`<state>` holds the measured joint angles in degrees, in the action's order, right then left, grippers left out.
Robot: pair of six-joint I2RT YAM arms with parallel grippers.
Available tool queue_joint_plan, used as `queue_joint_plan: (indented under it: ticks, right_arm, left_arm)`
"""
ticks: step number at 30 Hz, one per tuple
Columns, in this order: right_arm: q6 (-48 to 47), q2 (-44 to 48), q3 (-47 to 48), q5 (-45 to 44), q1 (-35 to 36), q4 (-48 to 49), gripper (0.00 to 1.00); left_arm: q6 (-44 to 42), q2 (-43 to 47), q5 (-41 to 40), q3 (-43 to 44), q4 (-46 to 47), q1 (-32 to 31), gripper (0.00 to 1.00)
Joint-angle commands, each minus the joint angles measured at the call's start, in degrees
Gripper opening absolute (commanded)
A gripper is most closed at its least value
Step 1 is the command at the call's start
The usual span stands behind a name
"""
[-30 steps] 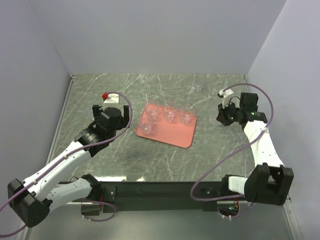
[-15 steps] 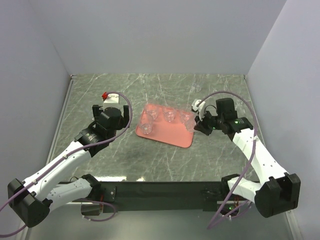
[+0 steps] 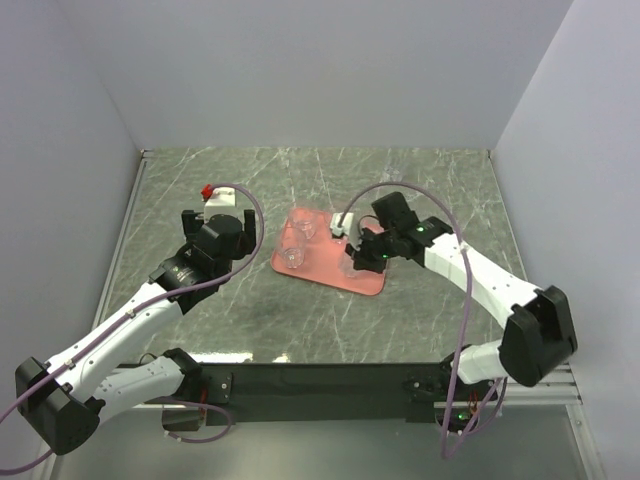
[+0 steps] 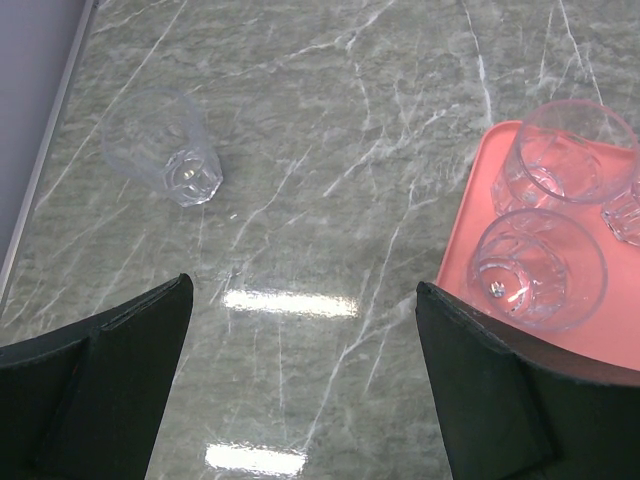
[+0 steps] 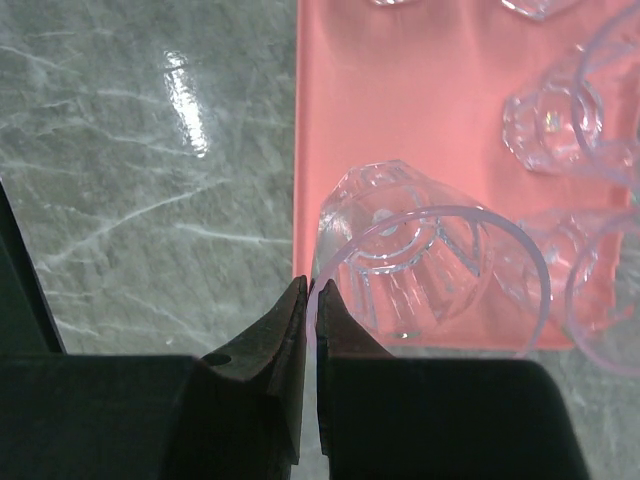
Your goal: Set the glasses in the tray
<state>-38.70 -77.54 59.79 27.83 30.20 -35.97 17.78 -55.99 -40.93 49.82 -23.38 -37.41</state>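
The salmon-pink tray [image 3: 330, 272] lies mid-table. My right gripper [image 3: 358, 258] is over its right part. In the right wrist view the gripper [image 5: 312, 292] is shut on the rim of a clear glass [image 5: 430, 265], held over the tray's [image 5: 400, 110] near edge. Other glasses [image 5: 555, 120] stand in the tray beside it. My left gripper [image 3: 215, 238] is left of the tray, open and empty [image 4: 300, 400]. Ahead of it one glass [image 4: 165, 150] sits on the table at the far left, and several glasses [image 4: 565, 150] [image 4: 535, 268] stand in the tray [image 4: 462, 235].
The grey marble table is walled at the back and both sides. A metal strip [image 4: 45, 170] runs along its left edge. Purple cables loop over both arms, one [image 3: 400, 190] above the tray's right side.
My right arm has swung left from the table's right side to over the tray. The left arm has not moved.
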Motion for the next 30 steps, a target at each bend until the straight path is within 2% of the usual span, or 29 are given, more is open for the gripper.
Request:
queue_joint_plan:
  ticks: [1, 12, 26, 30]
  right_arm:
    - [-0.6, -3.5, 4.8, -4.1, 3.7, 2.4, 0.0]
    - [-1.0, -16.2, 14.3, -11.7, 9.5, 3.4, 0.0]
    - [-0.2, -24.2, 21.2, -14.3, 10.8, 3.3, 0.04]
    - [0.3, -26.1, 23.1, -14.5, 11.0, 2.6, 0.08]
  left_arm:
    - [0.2, 1.0, -2.2, -0.5, 2.0, 0.3, 0.99]
    - [0.2, -0.1, -3.0, -0.3, 1.9, 0.3, 0.99]
    - [0.4, 1.7, -4.4, -0.7, 2.4, 0.3, 0.99]
    - [0.4, 1.8, -4.6, -0.7, 2.3, 0.2, 0.99]
